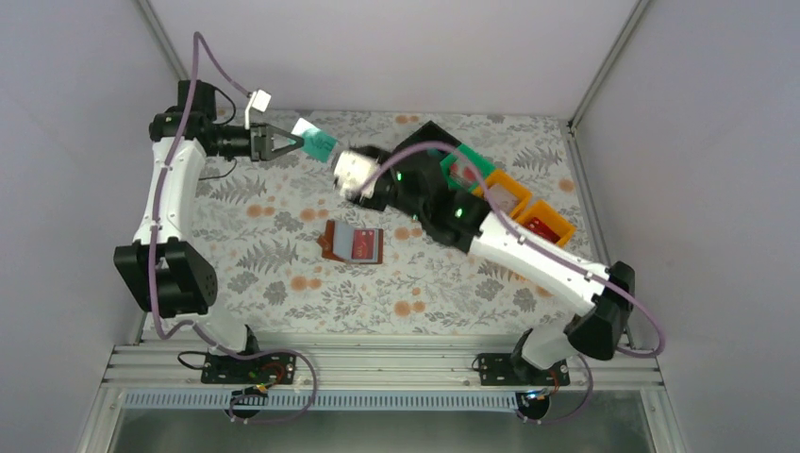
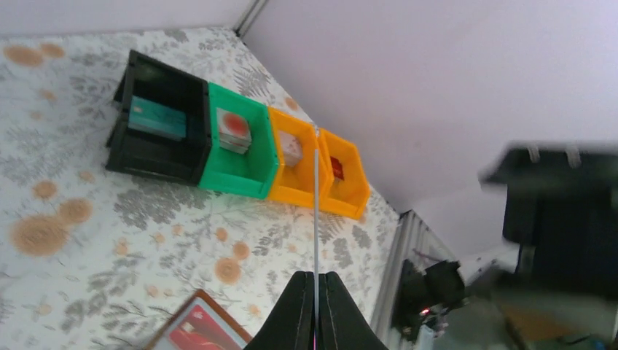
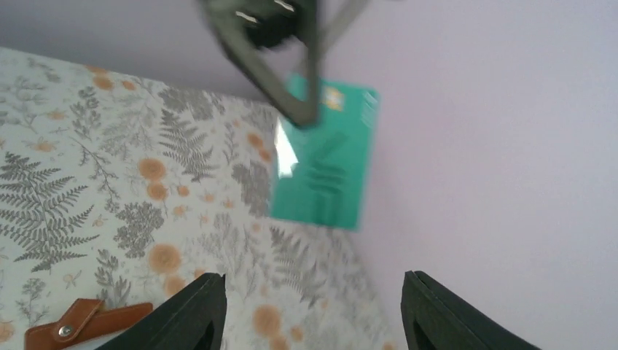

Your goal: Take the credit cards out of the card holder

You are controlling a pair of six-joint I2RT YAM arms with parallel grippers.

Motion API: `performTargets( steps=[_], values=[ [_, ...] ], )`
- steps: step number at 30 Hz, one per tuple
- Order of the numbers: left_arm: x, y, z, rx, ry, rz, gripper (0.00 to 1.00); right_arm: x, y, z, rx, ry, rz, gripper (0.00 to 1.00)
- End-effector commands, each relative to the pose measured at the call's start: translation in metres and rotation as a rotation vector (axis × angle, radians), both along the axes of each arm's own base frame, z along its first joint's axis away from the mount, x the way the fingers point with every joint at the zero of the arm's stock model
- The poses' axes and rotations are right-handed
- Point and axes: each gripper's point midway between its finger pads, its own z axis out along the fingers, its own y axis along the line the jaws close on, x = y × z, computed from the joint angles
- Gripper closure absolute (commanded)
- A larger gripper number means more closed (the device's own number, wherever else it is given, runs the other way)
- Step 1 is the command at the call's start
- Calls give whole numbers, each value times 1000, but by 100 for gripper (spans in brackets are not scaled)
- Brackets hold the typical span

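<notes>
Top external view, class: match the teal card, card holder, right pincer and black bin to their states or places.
1 teal card; 2 card holder; 3 right pincer; 4 black bin.
A open, empty; B open on the table, red card inside; C beside the green bin, ending the row; D gripped by the left pincer, off the table.
Pairs: 1-D, 2-B, 3-A, 4-C.

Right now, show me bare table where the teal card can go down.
The left claw holds the teal card. Free: the table strip between the card holder and the near rail, and the patch between the left arm and the card holder. Crowded: the back right, where the bins and right arm sit.
</notes>
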Motion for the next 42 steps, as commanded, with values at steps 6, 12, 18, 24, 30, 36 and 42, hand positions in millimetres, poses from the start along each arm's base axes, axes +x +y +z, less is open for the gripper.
performTargets(
  steps=[6,12,18,24,30,36,42],
  values=[
    [12,-2,40,-194,317,151,98,-34,32,32,-182,-877,95,33],
    [0,-6,36,-233,386,127,98,-23,34,33,-268,-1065,-3,35],
    [-7,-8,42,-247,382,99,98,-11,39,16,-376,-1117,-18,38],
    [-14,-9,40,-260,391,75,98,1,42,19,-436,-1174,-51,42],
    [-18,-10,40,-262,389,66,98,11,51,10,-468,-1185,-55,60],
    [-20,-13,39,-259,389,60,98,17,48,18,-468,-1217,-100,62],
    [-14,-12,31,-254,409,73,98,4,47,19,-468,-1269,-71,59]
  ],
)
